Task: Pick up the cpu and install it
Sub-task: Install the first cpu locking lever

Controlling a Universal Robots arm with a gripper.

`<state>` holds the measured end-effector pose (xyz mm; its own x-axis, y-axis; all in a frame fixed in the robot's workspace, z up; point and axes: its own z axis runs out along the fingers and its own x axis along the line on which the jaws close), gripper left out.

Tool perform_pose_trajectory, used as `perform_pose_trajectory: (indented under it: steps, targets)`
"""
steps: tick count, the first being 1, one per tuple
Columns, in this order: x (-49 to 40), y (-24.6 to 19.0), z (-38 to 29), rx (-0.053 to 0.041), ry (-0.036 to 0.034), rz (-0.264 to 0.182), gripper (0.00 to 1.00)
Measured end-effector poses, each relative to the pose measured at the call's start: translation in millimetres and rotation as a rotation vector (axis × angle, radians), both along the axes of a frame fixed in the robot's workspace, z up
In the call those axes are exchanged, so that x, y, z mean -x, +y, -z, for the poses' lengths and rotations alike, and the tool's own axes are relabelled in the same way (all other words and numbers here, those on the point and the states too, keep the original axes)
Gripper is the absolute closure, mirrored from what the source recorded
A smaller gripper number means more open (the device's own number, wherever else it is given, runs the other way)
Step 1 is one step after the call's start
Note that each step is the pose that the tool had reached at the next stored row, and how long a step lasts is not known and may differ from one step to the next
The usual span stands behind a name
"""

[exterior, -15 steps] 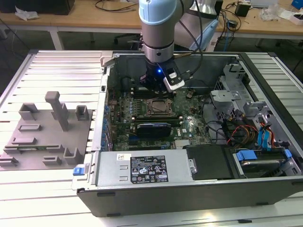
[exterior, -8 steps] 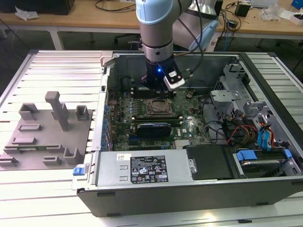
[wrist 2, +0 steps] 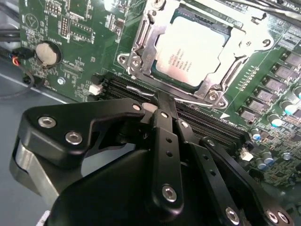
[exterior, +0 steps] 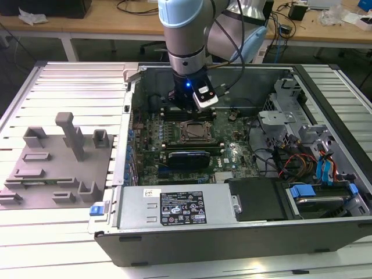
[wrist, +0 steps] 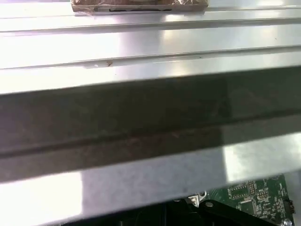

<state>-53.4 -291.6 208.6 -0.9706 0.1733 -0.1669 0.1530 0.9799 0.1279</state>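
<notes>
The fingers [wrist 2: 162, 106] are pressed together and hold nothing. They hang just beside the socket [wrist 2: 197, 49], near its edge. The cpu [wrist 2: 195, 52] lies flat inside that socket, with the metal frame around it. The socket sits on the green board [exterior: 192, 145] in the open computer case [exterior: 232, 232], toward the case's back wall.

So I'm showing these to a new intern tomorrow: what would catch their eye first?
Probably the open computer case with its green motherboard exposed, and the arm's gripper hanging just above the socket. In the second wrist view the cpu stands out, its pale metal top seated in the socket frame. At the exterior view's left sits a grey fixture plate with upright blocks.
</notes>
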Motion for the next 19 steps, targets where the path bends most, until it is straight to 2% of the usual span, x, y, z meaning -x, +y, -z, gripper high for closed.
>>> perform_pose_trajectory:
  steps: [2,5,9,14,19]
  targets:
    - [0.0,-0.1,0.8,0.0002,0.0002,0.053,0.89]
    - [0.0,1.2,1.4,0.0003,0.0001,0.086,0.89]
    - [0.2,5.5,2.1,0.0002,0.0001,0.11,0.89]
    - [1.4,6.4,3.9,0.0002,-0.0006,0.135,0.89]
    - [2.4,6.4,7.7,-0.0003,-0.0093,0.159,0.89]
